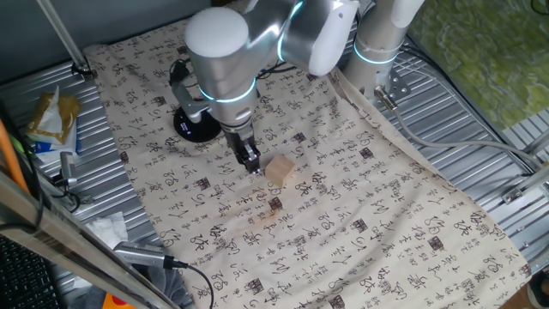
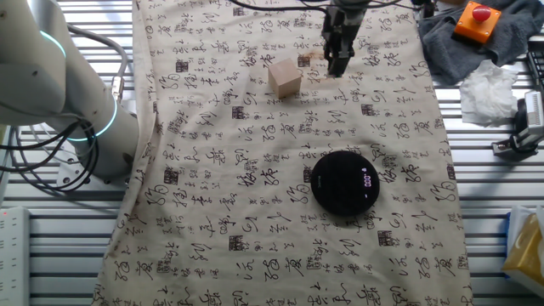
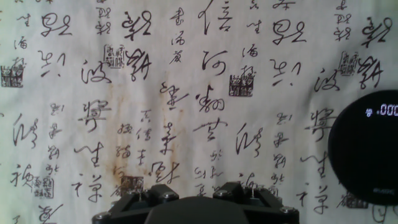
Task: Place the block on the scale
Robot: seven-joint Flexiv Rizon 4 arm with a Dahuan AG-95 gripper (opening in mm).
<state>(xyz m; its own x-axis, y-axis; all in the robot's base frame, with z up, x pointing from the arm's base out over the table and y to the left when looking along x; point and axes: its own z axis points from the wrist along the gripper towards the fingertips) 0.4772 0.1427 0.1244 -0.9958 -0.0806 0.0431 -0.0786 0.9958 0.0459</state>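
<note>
The block (image 1: 280,169) is a small pale tan wooden cube resting on the printed cloth; it also shows in the other fixed view (image 2: 285,77). My gripper (image 1: 250,160) hangs well above the cloth just beside the block, apart from it, with its fingers apart and nothing between them; it also shows in the other fixed view (image 2: 337,64). The scale (image 2: 344,182) is a flat black disc with a lit white readout, a short way from the block. My arm partly hides it in one fixed view (image 1: 196,123). The hand view shows the scale (image 3: 367,146) at the right edge, not the block.
A small brown stain (image 1: 273,209) marks the cloth near the block. An orange box with a red button (image 2: 474,21) lies on grey cloth beside white tissue (image 2: 489,85). The arm's base (image 2: 59,93) and cables stand at the cloth's edge on ribbed metal (image 1: 480,94).
</note>
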